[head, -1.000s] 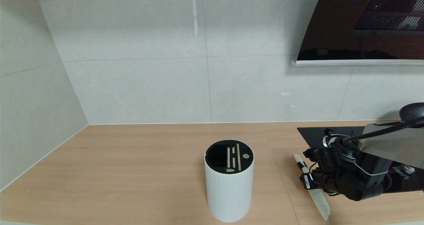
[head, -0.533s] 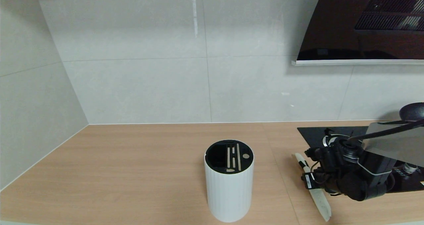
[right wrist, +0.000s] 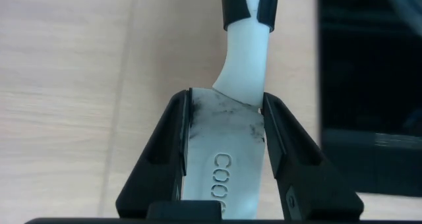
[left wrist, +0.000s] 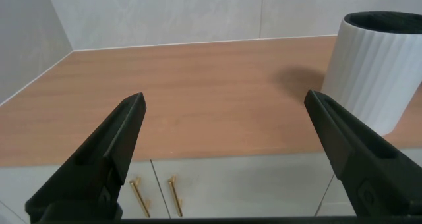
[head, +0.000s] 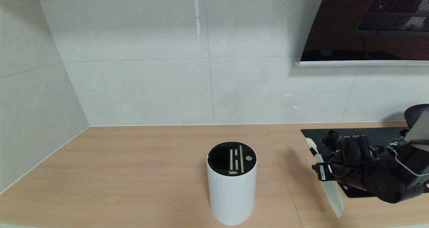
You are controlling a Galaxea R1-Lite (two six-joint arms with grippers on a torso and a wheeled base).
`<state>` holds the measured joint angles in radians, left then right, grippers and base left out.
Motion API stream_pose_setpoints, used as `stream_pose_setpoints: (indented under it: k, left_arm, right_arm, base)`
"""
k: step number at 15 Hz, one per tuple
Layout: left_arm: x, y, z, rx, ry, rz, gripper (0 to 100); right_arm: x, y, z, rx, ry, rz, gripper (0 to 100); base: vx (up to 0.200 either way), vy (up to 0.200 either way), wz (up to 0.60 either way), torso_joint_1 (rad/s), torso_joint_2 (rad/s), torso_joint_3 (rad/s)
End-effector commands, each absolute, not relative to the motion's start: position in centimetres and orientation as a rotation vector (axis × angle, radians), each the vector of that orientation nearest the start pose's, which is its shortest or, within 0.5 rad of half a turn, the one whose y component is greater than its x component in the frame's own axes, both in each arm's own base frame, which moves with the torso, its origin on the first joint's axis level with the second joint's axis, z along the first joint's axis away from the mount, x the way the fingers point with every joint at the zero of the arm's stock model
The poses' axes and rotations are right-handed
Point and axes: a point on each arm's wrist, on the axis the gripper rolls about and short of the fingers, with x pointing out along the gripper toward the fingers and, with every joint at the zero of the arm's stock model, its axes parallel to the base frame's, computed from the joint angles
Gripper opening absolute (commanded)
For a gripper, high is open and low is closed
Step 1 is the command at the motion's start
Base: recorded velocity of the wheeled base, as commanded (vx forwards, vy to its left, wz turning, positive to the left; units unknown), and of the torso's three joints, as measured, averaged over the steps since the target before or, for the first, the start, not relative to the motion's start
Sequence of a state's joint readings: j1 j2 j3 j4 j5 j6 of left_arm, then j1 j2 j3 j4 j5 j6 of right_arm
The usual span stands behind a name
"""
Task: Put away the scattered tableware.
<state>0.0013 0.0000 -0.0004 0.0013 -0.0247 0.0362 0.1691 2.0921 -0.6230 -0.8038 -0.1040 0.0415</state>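
The step in hand is the pick-up of a white knife (head: 332, 195), with the carry to the holder (head: 231, 184) to follow. The right gripper (right wrist: 226, 102) has its fingers (right wrist: 170, 145) clamped on the two edges of the blade, just below where it narrows into the black-banded handle. In the head view the knife hangs slanted at the near-left corner of the black cooktop (head: 316, 133), handle toward the wall and blade tip toward the front of the desk (head: 134, 167). A shadow on the desk to its left suggests it is off the surface, though the tip's clearance is hard to judge. The holder stands well apart to the left, its black top cut with narrow slots. The left gripper (left wrist: 223, 102) hangs at the desk's front edge, fingers spread wide and holding nothing.

The next move calls for carrying the knife over the holder, turning it blade-down, and lining the blade up with a slot before lowering.
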Motion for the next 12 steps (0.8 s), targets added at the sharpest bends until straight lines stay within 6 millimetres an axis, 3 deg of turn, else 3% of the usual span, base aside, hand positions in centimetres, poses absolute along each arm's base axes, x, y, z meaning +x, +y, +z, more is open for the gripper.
stream_pose_setpoints:
  k: [1, 2, 4, 6, 9, 10, 11, 12]
  left_arm:
    - [-2.3, -0.1, 7.6, 0.038, 0.0, -0.025, 100]
    - [-2.6, -0.1, 8.7, 0.094, -0.041, -0.033, 100]
    - [-2.9, -0.3, 11.2, 0.122, -0.028, -0.163, 100]
    - [-1.5, -0.7, 15.0, 0.105, 0.053, -0.318, 100]
    - [3.8, -0.9, 21.5, 0.062, 0.166, -0.405, 100]
    - [5.1, -1.0, 22.8, 0.04, 0.18, -0.422, 100]
    - [8.2, -1.5, 25.2, -0.022, 0.203, -0.48, 100]
    - [10.5, -2.4, 26.2, -0.067, 0.214, -0.537, 100]
  right_arm:
    - [30.5, 5.1, 6.9, -0.035, 0.553, 0.062, 0]
    - [29.8, 5.7, 8.9, -0.033, 0.489, 0.086, 0]
    - [29.2, 7.1, 10.9, -0.035, 0.419, 0.139, 0]
    - [30.0, 8.9, 13.4, -0.03, 0.327, 0.19, 0]
    - [31.4, 11.9, 16.9, -0.026, 0.245, 0.266, 0]
    - [31.6, 12.6, 17.5, -0.024, 0.232, 0.282, 0]
    - [31.9, 13.8, 18.8, -0.02, 0.202, 0.312, 0]
    - [31.6, 14.5, 19.7, -0.017, 0.184, 0.335, 0]
  base:
    - [0.0, 0.0, 0.0, 0.0, 0.0, 0.0]
    - [0.0, 0.0, 0.0, 0.0, 0.0, 0.0]
    - [0.0, 0.0, 0.0, 0.0, 0.0, 0.0]
    - [0.0, 0.0, 0.0, 0.0, 0.0, 0.0]
    - [0.0, 0.0, 0.0, 0.0, 0.0, 0.0]
    - [0.0, 0.0, 0.0, 0.0, 0.0, 0.0]
    - [0.0, 0.0, 0.0, 0.0, 0.0, 0.0]
    - [0.0, 0.0, 0.0, 0.0, 0.0, 0.0]
